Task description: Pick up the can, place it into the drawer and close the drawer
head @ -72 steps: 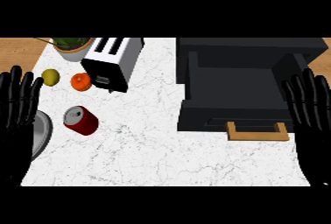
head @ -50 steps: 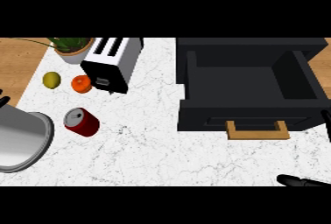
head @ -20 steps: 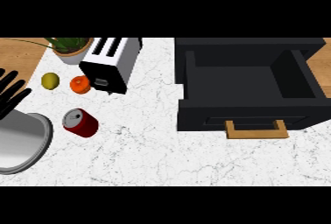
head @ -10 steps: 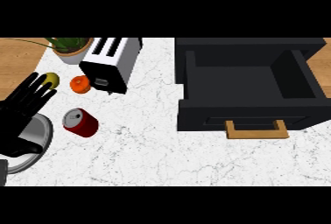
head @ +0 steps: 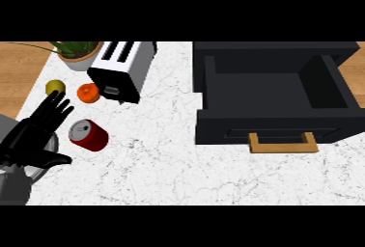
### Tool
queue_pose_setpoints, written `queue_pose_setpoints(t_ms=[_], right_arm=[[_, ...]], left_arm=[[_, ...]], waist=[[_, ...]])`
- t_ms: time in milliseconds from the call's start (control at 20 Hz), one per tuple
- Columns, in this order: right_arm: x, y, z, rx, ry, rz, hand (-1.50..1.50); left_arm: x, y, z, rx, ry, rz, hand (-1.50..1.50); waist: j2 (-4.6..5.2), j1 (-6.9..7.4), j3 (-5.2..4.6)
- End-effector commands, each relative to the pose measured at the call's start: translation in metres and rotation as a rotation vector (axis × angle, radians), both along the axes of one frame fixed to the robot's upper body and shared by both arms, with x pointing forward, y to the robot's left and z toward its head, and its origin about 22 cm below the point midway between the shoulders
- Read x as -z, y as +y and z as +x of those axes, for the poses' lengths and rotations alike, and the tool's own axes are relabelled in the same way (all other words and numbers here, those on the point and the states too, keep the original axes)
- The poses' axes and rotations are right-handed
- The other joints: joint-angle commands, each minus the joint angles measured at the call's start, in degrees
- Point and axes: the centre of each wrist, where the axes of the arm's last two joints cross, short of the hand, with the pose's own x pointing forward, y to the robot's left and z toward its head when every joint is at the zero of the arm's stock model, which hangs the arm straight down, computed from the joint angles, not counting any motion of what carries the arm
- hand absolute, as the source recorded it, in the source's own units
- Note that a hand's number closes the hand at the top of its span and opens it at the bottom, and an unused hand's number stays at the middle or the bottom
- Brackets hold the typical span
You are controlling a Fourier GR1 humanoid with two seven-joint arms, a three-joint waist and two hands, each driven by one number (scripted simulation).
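Fingers [head: 55,107] of our left hand [head: 28,137] are straight and spread wide, pointing up and to the right, with the thumb stuck out to the right below them; they hold nothing. The hand comes in at the view's left edge on its grey forearm [head: 14,185], over the left border of the white marble counter [head: 164,164]. Just above the fingertips we see a yellow-green fruit [head: 55,87], and just to its right an orange fruit [head: 88,93], the two close together but apart.

The red can [head: 89,135] sits on the counter just right of the hand, between the fingers above and the thumb below, and we see a narrow gap between it and the hand. Its silver end faces up and left; we cannot tell whether it stands or lies tilted.

At the top edge, a potted plant [head: 75,53] stands beside a white toaster [head: 121,67], which slants down toward the orange fruit.

Well apart to the right, the black drawer [head: 214,91] stands open. Its dark inside shows nothing in it, and its wooden handle [head: 282,143] points toward us at the lower front. Our right hand is out of the view.
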Motion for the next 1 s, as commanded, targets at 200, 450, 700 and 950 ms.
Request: queue_pose_setpoints(t_ms=[200,450,700,950], right_arm=[[0.001,0.008,-0.018,-0.008,0.007,-0.007,-1.5],[-0.01,0.004,-0.009,0.005,0.004,-0.011,-1.5],[-0.004,-0.011,-0.016,0.004,0.0,0.001,-1.5],[-0.008,0.007,-0.017,-0.006,-0.008,-0.01,-1.5]], left_arm=[[0.034,0.027,0.004,-0.068,-0.008,0.015,-1.5],[0.07,0.032,-0.015,-0.079,0.03,0.029,-1.5],[0.076,0.031,0.0,-0.066,0.066,0.013,-1.5],[0.105,0.029,-0.012,-0.069,0.077,0.003,-1.5]], waist=[[-0.01,-0.09,-0.01],[0.03,-0.01,-0.03],[0.04,-0.17,-0.02],[0.2,-0.63,-0.09]])
